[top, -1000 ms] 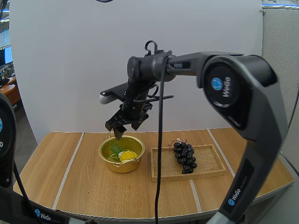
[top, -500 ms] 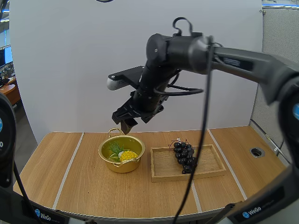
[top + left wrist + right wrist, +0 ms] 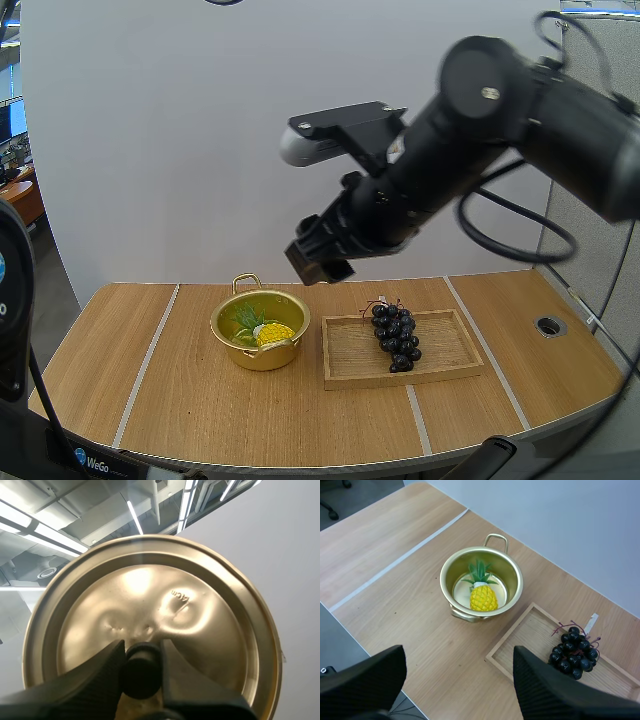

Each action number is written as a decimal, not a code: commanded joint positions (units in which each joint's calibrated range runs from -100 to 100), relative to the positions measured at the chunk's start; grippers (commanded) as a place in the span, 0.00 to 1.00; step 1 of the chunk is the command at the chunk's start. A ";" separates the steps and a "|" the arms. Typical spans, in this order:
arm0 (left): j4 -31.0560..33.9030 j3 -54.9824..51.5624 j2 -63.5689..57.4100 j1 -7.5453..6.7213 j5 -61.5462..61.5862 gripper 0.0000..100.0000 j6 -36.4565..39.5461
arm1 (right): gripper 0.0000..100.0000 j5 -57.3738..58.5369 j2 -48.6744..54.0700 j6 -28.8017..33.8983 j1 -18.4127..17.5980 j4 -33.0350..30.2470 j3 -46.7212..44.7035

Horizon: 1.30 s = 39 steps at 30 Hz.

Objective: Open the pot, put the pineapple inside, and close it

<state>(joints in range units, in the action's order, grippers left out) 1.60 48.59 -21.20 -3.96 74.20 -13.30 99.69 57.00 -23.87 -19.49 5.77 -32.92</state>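
Left wrist view has the left gripper (image 3: 142, 652) pinching the black knob (image 3: 141, 672) of the gold lid (image 3: 200, 630), one finger on each side of it, with the lid held clear of the pot. The lid looks like thin pressed metal, lightly dented. I'd call it light, stiff and smooth, so the knob is the only sound hold, and that is where it is gripped. Set down off-centre, it would likely slide on the rim.

On the counter (image 3: 150, 380), left of the middle, stands the pot (image 3: 250, 357). It is open, and the pineapple (image 3: 272, 333) lies inside on the bottom with its leaves toward the far side. The pineapple looks like a small toy fruit, light and hard, and to my eye it needs no further handling. The pot seems light too and might skid if the lid came in sideways. It has a loop handle at the far rim and another at the near rim.

Just right of the pot, not touching it, is the tray (image 3: 445, 350), with grapes (image 3: 396, 337) lying on it. The right gripper (image 3: 320, 262) hangs high above the gap between pot and tray. In the right wrist view its fingers are spread wide with nothing between them.

By my count there is one pot, one lid, one pineapple, one tray, one bunch of grapes and two grippers.
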 commanded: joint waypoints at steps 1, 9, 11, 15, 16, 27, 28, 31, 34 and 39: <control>0.47 0.39 -0.49 -0.06 -2.20 0.00 0.29 | 1.00 0.31 4.92 0.43 0.85 -0.53 -2.29; 0.47 0.39 -0.49 -0.06 -2.20 0.00 0.29 | 1.00 0.31 12.80 2.01 2.09 -2.89 -8.91; 0.47 0.39 -0.49 -0.06 -2.20 0.00 0.29 | 0.93 0.31 13.67 2.13 2.12 -2.55 -10.08; 0.47 0.39 -0.49 -0.06 -2.20 0.00 0.29 | 0.25 0.31 14.37 2.13 2.46 0.02 -11.79; 0.47 0.39 -0.49 -0.06 -2.20 0.00 0.29 | 0.05 0.31 14.64 2.13 2.55 0.30 -12.28; 0.47 0.39 -0.49 -0.06 -2.20 0.00 0.29 | 0.00 0.31 20.87 2.13 3.43 -0.52 -15.83; 0.47 0.39 -0.49 -0.06 -2.20 0.00 0.29 | 0.00 0.31 21.58 2.13 3.62 -0.24 -16.03; 0.47 0.39 -0.49 -0.06 -2.20 0.00 0.29 | 0.00 0.31 23.36 2.13 3.62 -0.14 -16.29; 0.47 0.39 -0.49 -0.06 -2.20 0.00 0.29 | 0.00 0.31 24.12 2.13 3.62 -0.14 -16.29; 0.47 0.39 -0.49 -0.06 -2.20 0.00 0.29 | 0.00 0.31 24.23 2.13 3.62 -0.14 -16.29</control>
<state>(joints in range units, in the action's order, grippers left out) 1.60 48.59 -21.20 -3.96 74.08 -13.30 100.00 80.52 -21.93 -16.05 5.20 -49.01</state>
